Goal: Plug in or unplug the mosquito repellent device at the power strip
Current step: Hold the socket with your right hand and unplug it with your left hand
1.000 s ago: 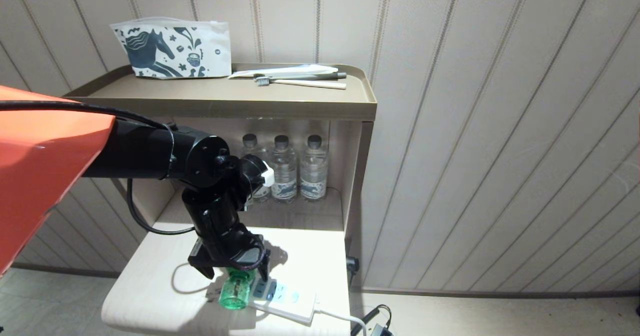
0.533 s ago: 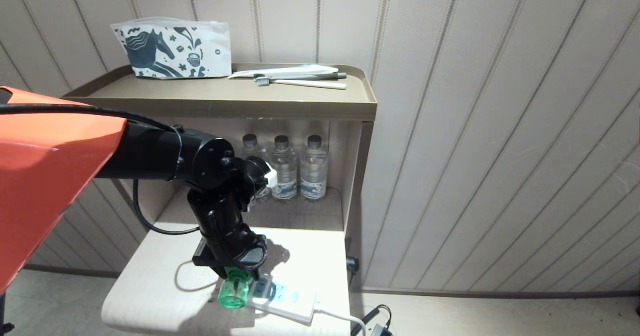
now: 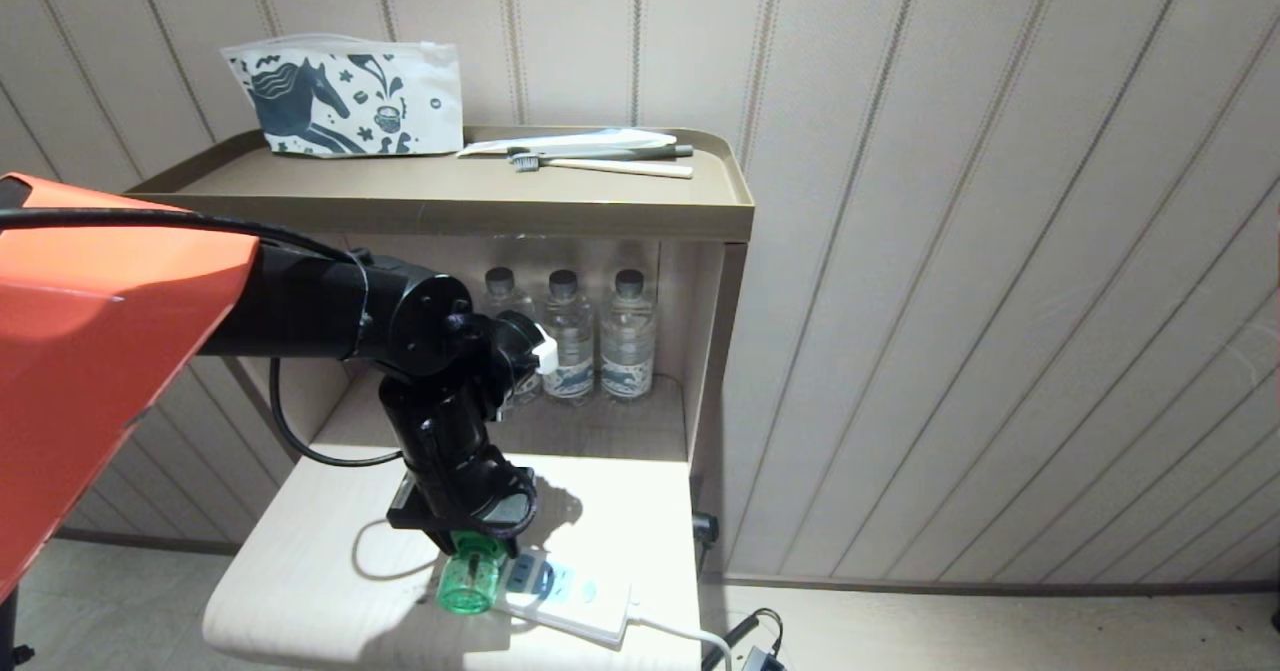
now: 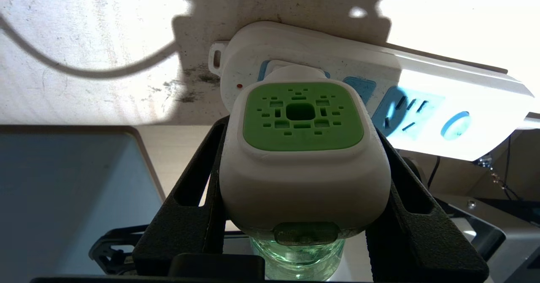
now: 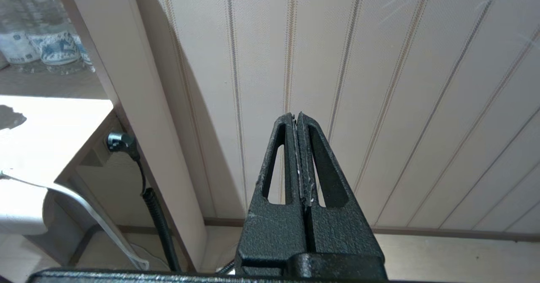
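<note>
Mosquito repellent device [image 3: 467, 581] on power strip [image 3: 575, 601]

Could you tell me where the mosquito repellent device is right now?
In the head view the mosquito repellent device sits low and left of centre on the pale table, at the left end of the power strip, between the left gripper's fingers.

From the head camera the left gripper [image 3: 468, 539] covers the white head of the mosquito repellent device [image 3: 467, 583], so only the green bottle peeks out below. The power strip [image 3: 572, 601] loses its left end behind that bottle, and its cord [image 3: 690, 637] runs off the bottom edge. In the left wrist view, the plug's seat in the socket hides behind the device [image 4: 301, 156]. Labels on the water bottles [image 3: 570, 336] are too small to read.
</note>
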